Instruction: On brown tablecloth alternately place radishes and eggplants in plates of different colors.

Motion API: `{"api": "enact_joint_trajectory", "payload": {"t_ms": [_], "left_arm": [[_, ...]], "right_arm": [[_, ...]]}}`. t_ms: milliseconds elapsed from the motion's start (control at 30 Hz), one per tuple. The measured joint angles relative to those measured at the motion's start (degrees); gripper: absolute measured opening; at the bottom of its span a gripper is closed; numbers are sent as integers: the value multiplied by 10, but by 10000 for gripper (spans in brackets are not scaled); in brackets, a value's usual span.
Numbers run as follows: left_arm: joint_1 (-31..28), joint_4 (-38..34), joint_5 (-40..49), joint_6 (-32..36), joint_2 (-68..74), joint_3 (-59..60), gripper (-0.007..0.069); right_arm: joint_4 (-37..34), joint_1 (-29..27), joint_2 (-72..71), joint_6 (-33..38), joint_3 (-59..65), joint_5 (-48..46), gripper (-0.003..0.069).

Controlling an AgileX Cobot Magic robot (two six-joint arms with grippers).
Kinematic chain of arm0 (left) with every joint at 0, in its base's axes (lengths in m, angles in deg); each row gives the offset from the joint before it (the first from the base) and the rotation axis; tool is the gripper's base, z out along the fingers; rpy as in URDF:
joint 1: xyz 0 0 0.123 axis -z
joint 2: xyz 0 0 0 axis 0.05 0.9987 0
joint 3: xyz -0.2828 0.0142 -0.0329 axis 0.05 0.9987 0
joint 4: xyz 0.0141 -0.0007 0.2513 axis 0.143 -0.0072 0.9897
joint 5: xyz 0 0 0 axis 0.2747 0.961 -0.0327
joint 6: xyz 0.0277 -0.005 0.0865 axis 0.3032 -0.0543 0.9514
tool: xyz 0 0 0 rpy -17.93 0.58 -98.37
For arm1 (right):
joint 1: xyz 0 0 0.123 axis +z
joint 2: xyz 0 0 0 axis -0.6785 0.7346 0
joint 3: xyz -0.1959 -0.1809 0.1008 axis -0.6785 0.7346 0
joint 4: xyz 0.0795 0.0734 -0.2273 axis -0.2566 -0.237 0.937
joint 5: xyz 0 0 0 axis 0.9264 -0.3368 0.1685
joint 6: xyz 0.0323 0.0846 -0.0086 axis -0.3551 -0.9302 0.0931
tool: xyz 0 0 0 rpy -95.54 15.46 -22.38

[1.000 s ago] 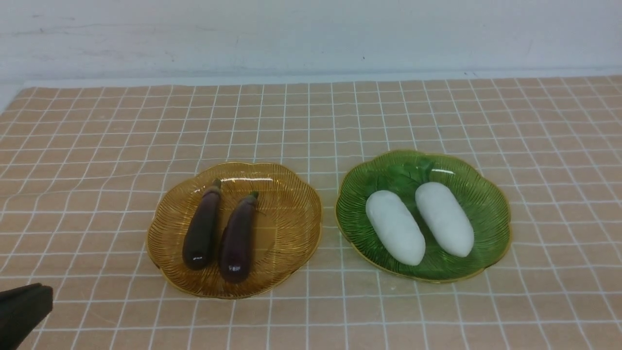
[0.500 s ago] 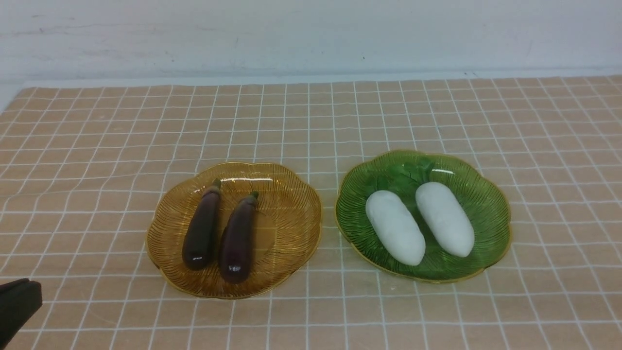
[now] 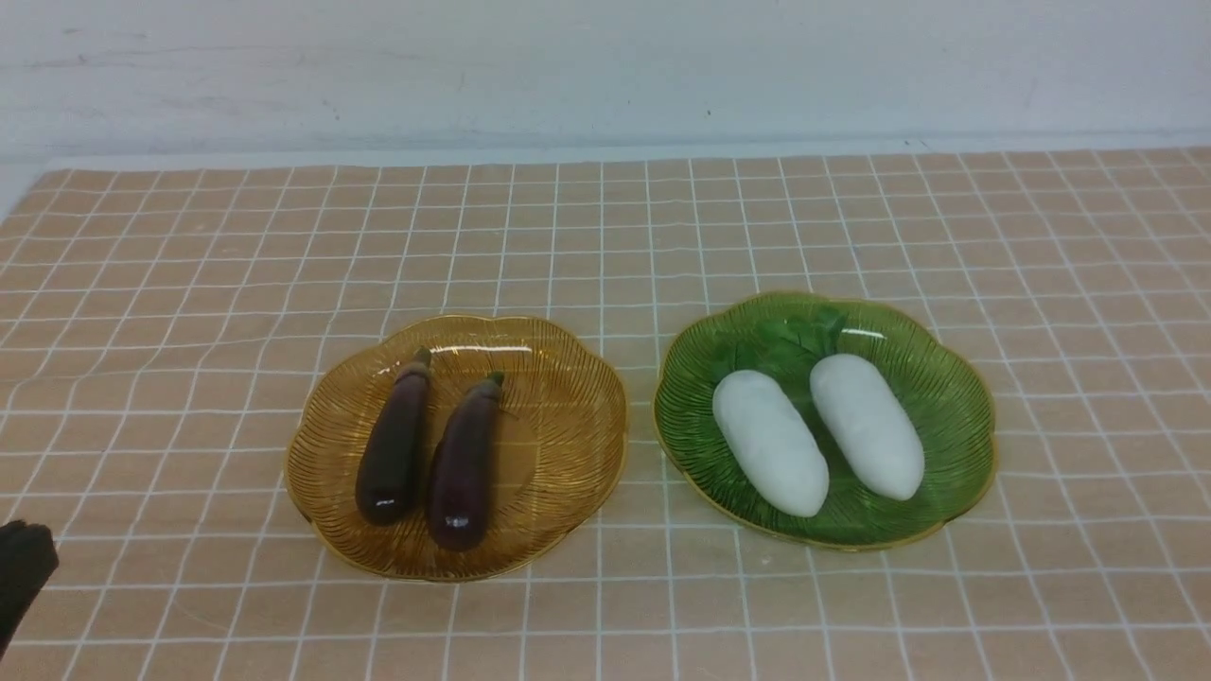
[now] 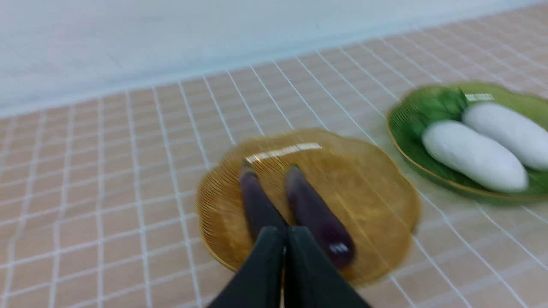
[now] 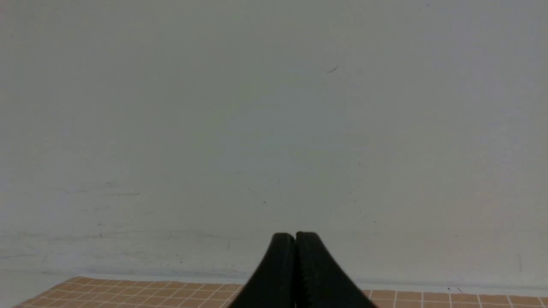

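Amber plate point(image 3: 568, 426), toward the brown tablecloth's point(image 3: 605, 236) near edge, held both eggplants point(image 3: 393, 454), long axes near-to-far, stems farthest; the green plate point(image 3: 956, 397) beside it held both radishes point(image 3: 768, 443). The left gripper point(image 3: 21, 567), jaws pressed together and empty, lay at the near-left corner, nearer the eggplants; the right gripper point(image 5: 295, 237), likewise closed, faced the wall point(image 5: 274, 107).

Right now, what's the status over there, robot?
Left end effector shut, empty. Right end effector shut, empty. Both eggplants on amber plate, both radishes on green plate. No obstruction seen.
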State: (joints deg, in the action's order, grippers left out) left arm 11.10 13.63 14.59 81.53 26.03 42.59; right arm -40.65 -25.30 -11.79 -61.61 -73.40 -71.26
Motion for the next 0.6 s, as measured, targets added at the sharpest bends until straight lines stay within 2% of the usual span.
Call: {"api": "enact_joint_trajectory", "payload": {"t_ms": [167, 367, 600], "left_arm": [[-91, 1, -47, 5, -84, 128, -3], [-100, 1, -54, 27, -121, 209, -3], [-100, 1, -30, 28, -123, 214, -3]], "right_arm": [[0, 0, 0, 0, 0, -9, -12], [0, 0, 0, 0, 0, -10, -11], [0, 0, 0, 0, 0, -14, -11]]}}
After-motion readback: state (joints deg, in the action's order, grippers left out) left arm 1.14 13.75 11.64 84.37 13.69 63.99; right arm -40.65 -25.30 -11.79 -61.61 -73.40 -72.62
